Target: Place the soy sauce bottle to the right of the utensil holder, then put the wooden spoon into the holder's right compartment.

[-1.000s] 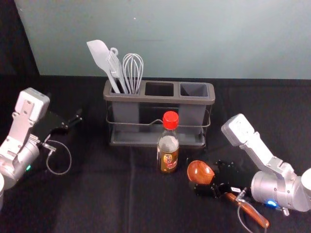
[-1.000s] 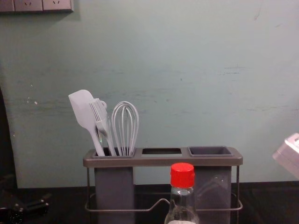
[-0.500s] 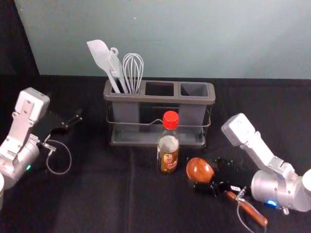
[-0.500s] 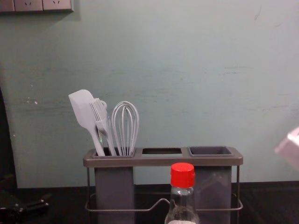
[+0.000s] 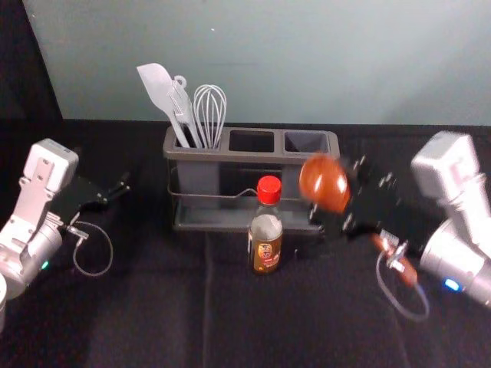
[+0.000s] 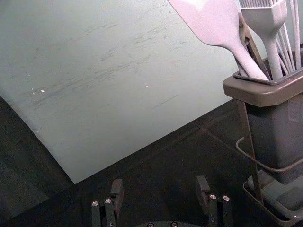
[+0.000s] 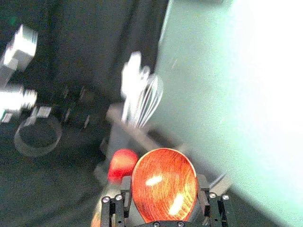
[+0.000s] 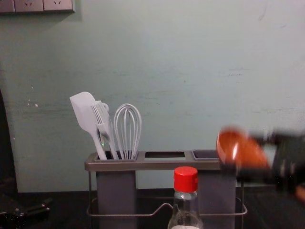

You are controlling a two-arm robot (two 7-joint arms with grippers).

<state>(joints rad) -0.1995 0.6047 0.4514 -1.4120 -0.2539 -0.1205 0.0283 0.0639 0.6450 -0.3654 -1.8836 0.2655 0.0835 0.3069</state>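
Observation:
My right gripper (image 5: 349, 199) is raised right of the bottle, shut on the wooden spoon (image 5: 324, 182). In the right wrist view the spoon's bowl (image 7: 164, 185) lies between the fingers of the right gripper (image 7: 164, 196). In the chest view the spoon (image 8: 241, 149) overlaps the holder's right end. The soy sauce bottle (image 5: 265, 234), red-capped, stands upright in front of the utensil holder (image 5: 252, 156). The left gripper (image 5: 115, 192) is parked at the left; the left wrist view shows the left gripper (image 6: 160, 194) open with nothing between its fingers.
A white spatula (image 5: 157, 88), a brush and a whisk (image 5: 209, 111) stand in the holder's left compartment. Its right compartment (image 5: 306, 142) shows an open top. A pale wall (image 5: 307, 61) rises behind the dark tabletop (image 5: 153, 307).
The right gripper has lifted the spoon off the table, up and forward, bringing it into the chest view. The left arm, bottle and holder have stayed in place.

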